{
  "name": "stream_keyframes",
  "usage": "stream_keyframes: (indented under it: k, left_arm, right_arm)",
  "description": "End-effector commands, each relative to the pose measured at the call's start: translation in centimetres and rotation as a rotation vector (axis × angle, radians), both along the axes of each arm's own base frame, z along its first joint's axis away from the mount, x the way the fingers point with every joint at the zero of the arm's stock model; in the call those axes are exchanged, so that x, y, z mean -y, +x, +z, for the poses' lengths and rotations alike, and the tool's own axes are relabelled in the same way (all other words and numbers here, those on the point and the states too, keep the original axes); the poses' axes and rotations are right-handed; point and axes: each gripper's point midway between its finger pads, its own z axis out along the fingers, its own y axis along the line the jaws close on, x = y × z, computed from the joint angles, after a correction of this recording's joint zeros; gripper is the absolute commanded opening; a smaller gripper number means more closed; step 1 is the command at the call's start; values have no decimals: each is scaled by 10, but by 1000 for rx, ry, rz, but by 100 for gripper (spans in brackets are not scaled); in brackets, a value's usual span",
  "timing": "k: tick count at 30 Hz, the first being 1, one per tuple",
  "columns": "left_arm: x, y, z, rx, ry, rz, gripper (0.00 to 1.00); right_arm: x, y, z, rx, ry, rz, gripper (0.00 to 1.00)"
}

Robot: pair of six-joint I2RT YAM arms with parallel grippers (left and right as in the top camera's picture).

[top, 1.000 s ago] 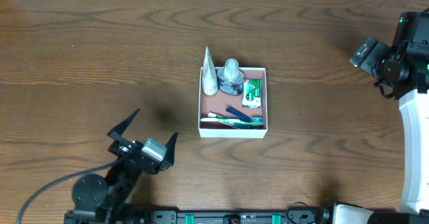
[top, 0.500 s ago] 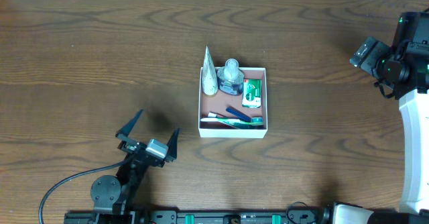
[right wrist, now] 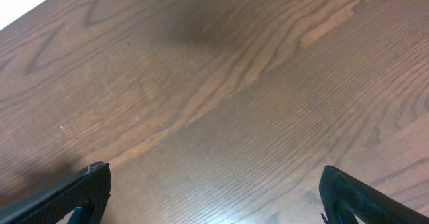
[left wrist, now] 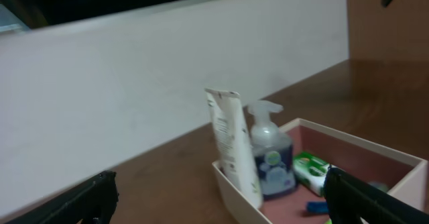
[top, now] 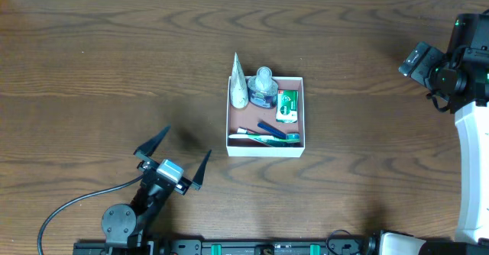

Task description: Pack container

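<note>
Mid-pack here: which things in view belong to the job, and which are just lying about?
Job:
container
inside it: tube, pump bottle, green packet, toothbrush

Lying about:
only the left arm's cable on the table; no toiletries seen outside the container

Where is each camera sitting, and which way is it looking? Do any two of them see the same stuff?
Overhead: above the table, looking straight down at the container; shows left gripper and right gripper, both open.
Left wrist: low on the left arm, facing the container sideways; own dark fingers at bottom corners.
Right wrist: faces down at bare table; own fingers at bottom corners.
Shared: overhead and left wrist both see the container, white tube and pump bottle.
</note>
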Motion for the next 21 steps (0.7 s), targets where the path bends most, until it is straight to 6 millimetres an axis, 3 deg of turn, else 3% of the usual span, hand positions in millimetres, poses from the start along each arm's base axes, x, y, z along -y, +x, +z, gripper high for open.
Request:
stream_keyframes:
  k: [1,9,12,16,21]
  left_arm:
    - [5,-4,-2,-33,-30,-42,98]
    - [10,-6,-20,-123,-39,-73,98]
    - [-15,9,-13,-129,-126,90,98]
    - [-67,24,-4,-155,-374,376,98]
    - [-77,27,-21,-198,-346,448,98]
  right_arm:
    - [5,-1,1,-4,-19,-6,99]
    - [5,-1,1,-4,-19,-6,99]
    - [5,-1,1,-3,-19,-6,99]
    - [5,-1,1,-4,-19,-6,99]
    - [5,-1,1,-3,-19,-6,99]
